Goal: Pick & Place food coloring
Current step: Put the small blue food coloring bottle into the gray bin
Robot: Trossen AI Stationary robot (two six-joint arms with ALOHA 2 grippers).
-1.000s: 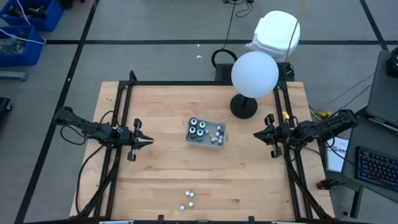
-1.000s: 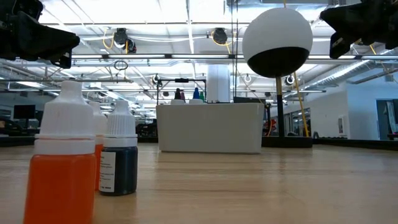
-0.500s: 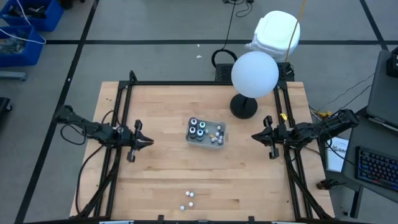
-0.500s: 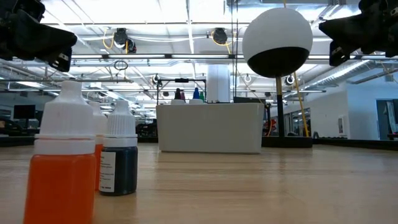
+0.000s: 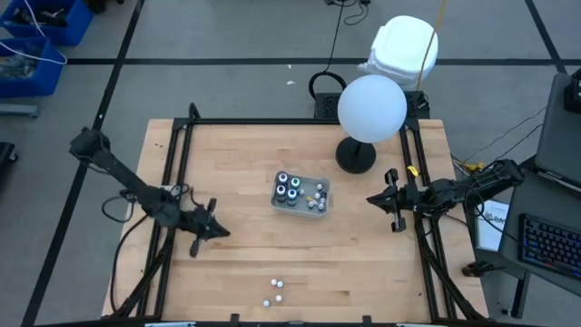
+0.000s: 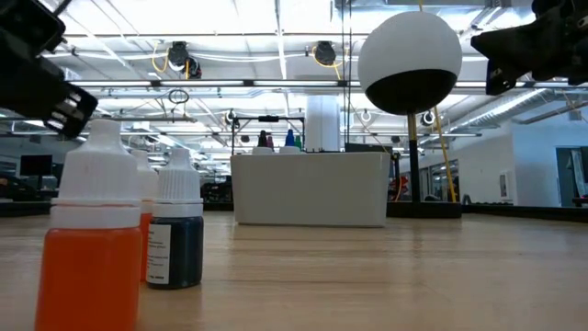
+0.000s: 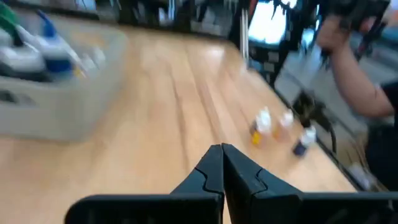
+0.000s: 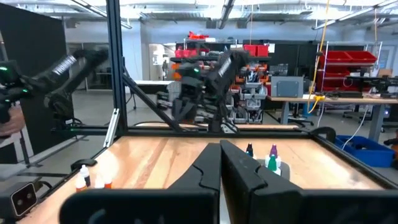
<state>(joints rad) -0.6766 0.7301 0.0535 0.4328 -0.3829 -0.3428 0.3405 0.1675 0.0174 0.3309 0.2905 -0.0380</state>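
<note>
A grey tray (image 5: pixel 301 193) at the table's middle holds several small dark food coloring bottles (image 5: pixel 289 187) with teal tops and tiny white-capped ones (image 5: pixel 318 196). Four loose small bottles (image 5: pixel 277 291) stand near the table's near edge. The low view shows three of them close up, two orange ones (image 6: pixel 92 248) and a dark blue one (image 6: pixel 177 230). My left gripper (image 5: pixel 221 231) is shut in the air left of the tray and points toward the loose bottles (image 7: pixel 285 126). My right gripper (image 5: pixel 372 199) hangs shut at the right, level with the tray.
A white globe lamp (image 5: pixel 371 107) on a dark round base (image 5: pixel 355 156) stands behind the tray at the far right. Black frame rails (image 5: pixel 182 163) run along the table's left and right sides. A person (image 7: pixel 357 68) is beyond the near edge.
My left gripper has swung toward the table's near edge and a little toward the tray, sinking, rolling and tipping down, and its fingers have shut on nothing. My right gripper has sunk slightly. The bottles and tray have kept still.
</note>
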